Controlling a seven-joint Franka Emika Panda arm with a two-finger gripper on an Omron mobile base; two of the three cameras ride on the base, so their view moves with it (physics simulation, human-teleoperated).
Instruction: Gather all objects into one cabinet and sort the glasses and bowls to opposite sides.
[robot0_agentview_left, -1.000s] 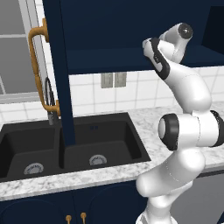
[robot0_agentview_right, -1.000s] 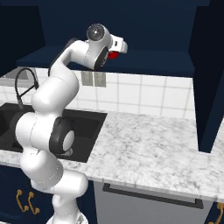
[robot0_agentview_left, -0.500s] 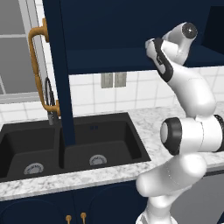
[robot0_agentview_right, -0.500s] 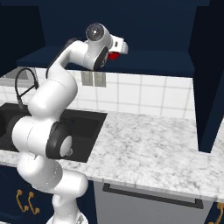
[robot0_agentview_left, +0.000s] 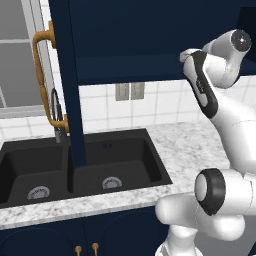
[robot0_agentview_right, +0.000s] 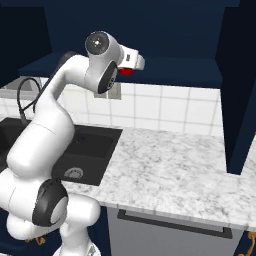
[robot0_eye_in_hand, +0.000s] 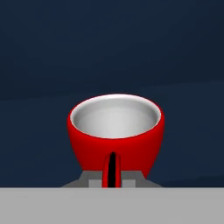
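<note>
1. Gripper (robot0_agentview_right: 131, 66): raised to the level of the open navy wall cabinet (robot0_agentview_left: 150, 45), at the end of the arm. Between the earlier base pictures and now the arm has lowered a little and drawn the hand back from the cabinet's open front.
2. Red cup (robot0_eye_in_hand: 116, 131): directly ahead of the hand, hard against the fingertips, white inside, its mouth turned toward the top of the hand view. In the right base view a sliver of the red cup (robot0_agentview_right: 126, 71) shows just under the hand's white housing.
3. Grasp state: the hand appears clenched on the red cup; the cup's handle sits between the fingers and nothing shows beneath it to bear it. Judged from the hand view, not plainly seen.
4. Cabinet interior: plain dark blue fills the field beyond the cup; a faint paler line behind the cup may be a shelf edge, too dim to say. Whether the cup is still over the shelf or already clear of it cannot be told.
5. Cabinet door (robot0_agentview_left: 65, 80): swung open, well off to the hand's side, brass handle (robot0_agentview_left: 45, 75) on it.
6. Meaning for the task: the cup is being taken out of this cabinet; setting it down to one side of the cabinet chosen for all the objects and letting go is likely what remains for this item.
7. Sink (robot0_agentview_left: 85, 165): far below the hand.
</note>
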